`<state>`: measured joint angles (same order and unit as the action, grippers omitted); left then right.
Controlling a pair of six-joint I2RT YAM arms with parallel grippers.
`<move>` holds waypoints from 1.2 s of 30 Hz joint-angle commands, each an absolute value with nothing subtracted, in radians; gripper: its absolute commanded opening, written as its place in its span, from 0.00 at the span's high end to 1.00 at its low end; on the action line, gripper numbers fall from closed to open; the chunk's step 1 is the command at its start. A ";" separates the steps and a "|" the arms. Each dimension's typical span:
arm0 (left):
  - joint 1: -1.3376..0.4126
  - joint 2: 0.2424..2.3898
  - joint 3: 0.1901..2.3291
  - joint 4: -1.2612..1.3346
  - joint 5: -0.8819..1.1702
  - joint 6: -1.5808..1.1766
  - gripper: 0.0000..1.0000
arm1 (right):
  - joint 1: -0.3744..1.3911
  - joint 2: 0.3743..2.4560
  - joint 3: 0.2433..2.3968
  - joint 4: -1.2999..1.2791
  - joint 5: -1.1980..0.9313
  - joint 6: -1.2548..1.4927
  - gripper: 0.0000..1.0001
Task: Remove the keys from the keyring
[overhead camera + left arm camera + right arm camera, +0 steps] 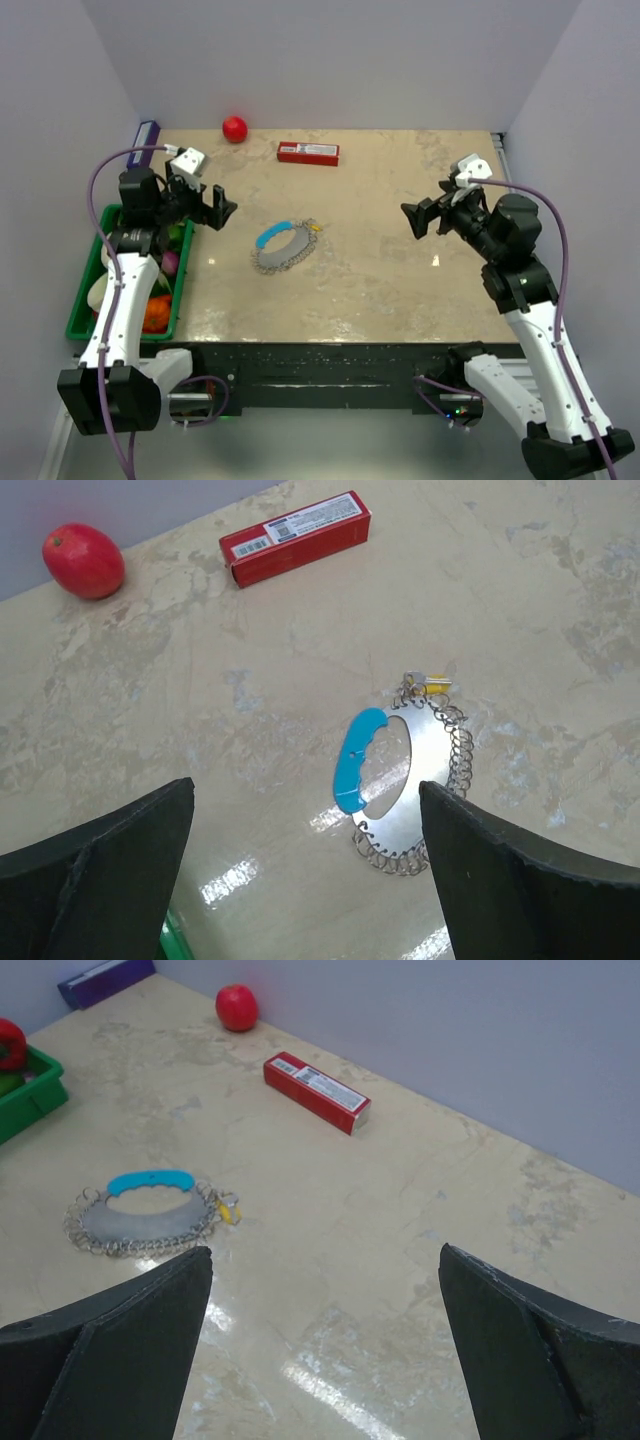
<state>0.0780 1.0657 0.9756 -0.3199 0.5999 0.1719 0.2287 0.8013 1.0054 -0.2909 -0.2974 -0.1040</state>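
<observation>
My left tool (pixel 218 208) and right tool (pixel 412 220) spread wide, nothing held. Keyring (pixel 283 247) flat mid-bench (pixel 400 180), nearer left tool. Long axis runs near-left to far-right, key (pixel 318 227) at far-right end, toward right tool.

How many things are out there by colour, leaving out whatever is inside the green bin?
Red: 2, ball and long box
Yellow: 1, key
Silver and blue: 1, keyring
Purple: 1, small box
Green: 1, bin
Total: 6
</observation>
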 commanded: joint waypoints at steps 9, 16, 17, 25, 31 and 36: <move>0.080 1.112 0.979 -0.331 0.709 0.235 0.01 | 0.229 0.776 0.933 -0.198 -0.327 -0.236 0.01; 0.026 1.227 1.034 -0.410 0.654 0.347 0.01 | 0.229 0.821 0.957 -0.233 -0.276 -0.267 0.01; 0.015 1.241 1.041 -0.411 0.631 0.362 0.01 | 0.227 0.827 0.965 -0.241 -0.272 -0.270 0.01; -0.172 1.399 1.083 -0.371 0.445 0.373 0.01 | 0.229 0.862 0.993 -0.293 -0.247 -0.276 0.01; -0.215 1.589 1.210 -0.344 0.454 0.327 0.01 | 0.229 0.857 0.951 -0.258 -0.241 -0.259 0.01; -0.244 1.758 1.354 -0.374 0.472 0.322 0.01 | 0.227 0.858 0.937 -0.247 -0.230 -0.259 0.01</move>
